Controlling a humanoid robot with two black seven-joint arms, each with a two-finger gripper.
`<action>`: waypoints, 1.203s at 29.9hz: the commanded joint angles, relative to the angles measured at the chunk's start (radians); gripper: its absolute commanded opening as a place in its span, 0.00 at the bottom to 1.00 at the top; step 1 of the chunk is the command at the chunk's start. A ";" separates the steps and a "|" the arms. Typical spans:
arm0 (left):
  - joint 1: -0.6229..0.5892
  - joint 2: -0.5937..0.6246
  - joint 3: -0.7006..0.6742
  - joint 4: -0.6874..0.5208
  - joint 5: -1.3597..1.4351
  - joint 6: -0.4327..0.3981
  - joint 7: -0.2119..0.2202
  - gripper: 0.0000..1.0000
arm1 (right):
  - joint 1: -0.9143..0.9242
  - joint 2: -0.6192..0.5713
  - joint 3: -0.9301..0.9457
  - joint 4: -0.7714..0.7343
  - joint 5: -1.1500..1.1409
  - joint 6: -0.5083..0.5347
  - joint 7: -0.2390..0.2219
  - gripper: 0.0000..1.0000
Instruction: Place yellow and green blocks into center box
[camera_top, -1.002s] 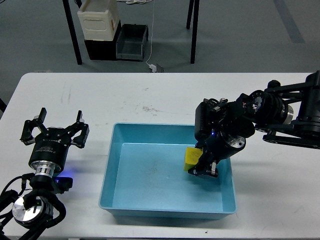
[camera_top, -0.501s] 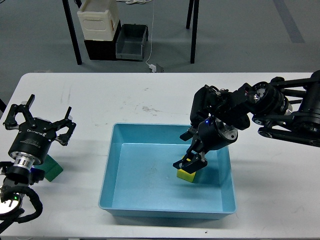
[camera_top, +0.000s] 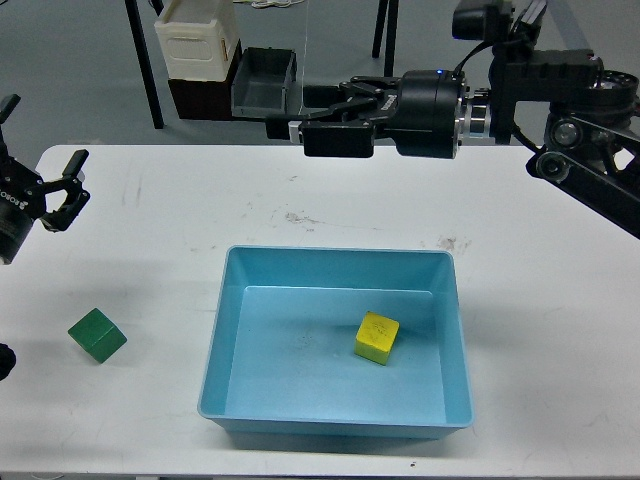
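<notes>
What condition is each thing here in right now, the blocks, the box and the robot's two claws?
yellow block: lying inside the box, released.
green block: on the table, left of the box, untouched.
blue box: open-topped, holding only the yellow block.
right gripper: raised above the table, holding nothing.
left gripper: open, empty, at the left edge of the view.

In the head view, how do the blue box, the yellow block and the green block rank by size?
1. Blue box, by far the largest.
2-3. Green block and yellow block look about alike; I cannot rank them.
</notes>
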 joint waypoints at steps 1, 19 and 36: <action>-0.004 0.043 -0.061 0.002 -0.005 -0.013 0.000 1.00 | -0.140 0.078 0.236 0.014 0.014 -0.015 0.000 0.97; -0.163 0.166 -0.127 0.014 1.052 -0.025 0.000 1.00 | -0.800 0.160 0.854 0.273 0.264 -0.167 -0.117 0.94; -0.384 0.288 0.153 -0.141 1.742 -0.288 0.000 1.00 | -1.199 0.349 1.066 0.411 0.284 -0.186 -0.116 0.96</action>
